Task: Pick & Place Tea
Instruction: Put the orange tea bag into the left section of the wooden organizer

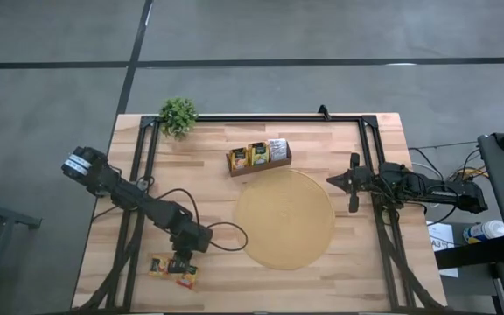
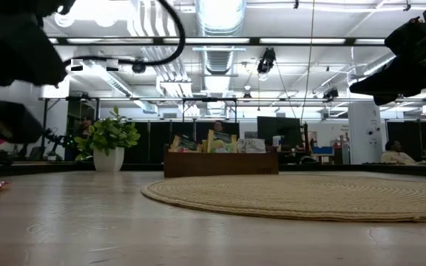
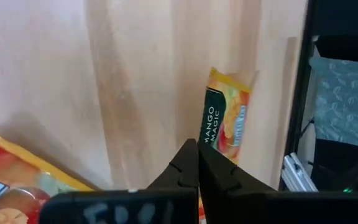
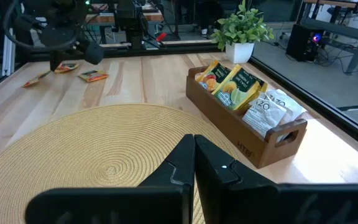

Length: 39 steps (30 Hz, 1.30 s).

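Your left gripper (image 1: 182, 263) is down at the near left corner of the table (image 1: 322, 280), its jaws pressed together on nothing, above an orange mango tea sachet (image 3: 227, 118), with another orange-red sachet (image 3: 17, 186) lying flat on the wood just beside it. Your right gripper (image 1: 332, 181) hangs over the far right edge of the round mat (image 1: 284, 218) with its jaws closed on nothing. More sachets stand upright in the wooden tray (image 4: 253, 140) beyond the mat, near the potted plant (image 1: 178, 115).
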Each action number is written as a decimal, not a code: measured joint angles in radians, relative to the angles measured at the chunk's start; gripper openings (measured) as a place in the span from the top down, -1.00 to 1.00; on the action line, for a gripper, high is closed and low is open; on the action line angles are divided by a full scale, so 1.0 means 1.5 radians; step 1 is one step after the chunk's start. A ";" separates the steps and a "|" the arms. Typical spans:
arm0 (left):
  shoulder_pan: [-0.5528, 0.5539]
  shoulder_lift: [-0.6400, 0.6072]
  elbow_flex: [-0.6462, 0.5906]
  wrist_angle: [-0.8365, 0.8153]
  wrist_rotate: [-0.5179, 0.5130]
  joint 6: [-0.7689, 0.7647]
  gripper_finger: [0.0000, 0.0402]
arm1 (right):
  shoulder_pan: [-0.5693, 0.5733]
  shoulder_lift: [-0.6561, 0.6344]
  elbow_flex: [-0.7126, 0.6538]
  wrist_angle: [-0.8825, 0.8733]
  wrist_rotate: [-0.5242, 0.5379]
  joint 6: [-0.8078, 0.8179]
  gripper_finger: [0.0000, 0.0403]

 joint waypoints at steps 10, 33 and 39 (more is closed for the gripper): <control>0.004 -0.034 0.090 -0.071 -0.047 0.015 1.00 | 0.000 0.000 0.000 0.000 0.000 0.000 0.96; 0.030 -0.044 0.131 -0.176 -0.112 0.100 0.72 | 0.000 0.000 0.000 0.000 0.000 0.000 0.96; 0.042 -0.044 0.121 -0.172 -0.144 0.130 0.24 | 0.000 0.000 0.000 0.000 0.000 0.000 0.96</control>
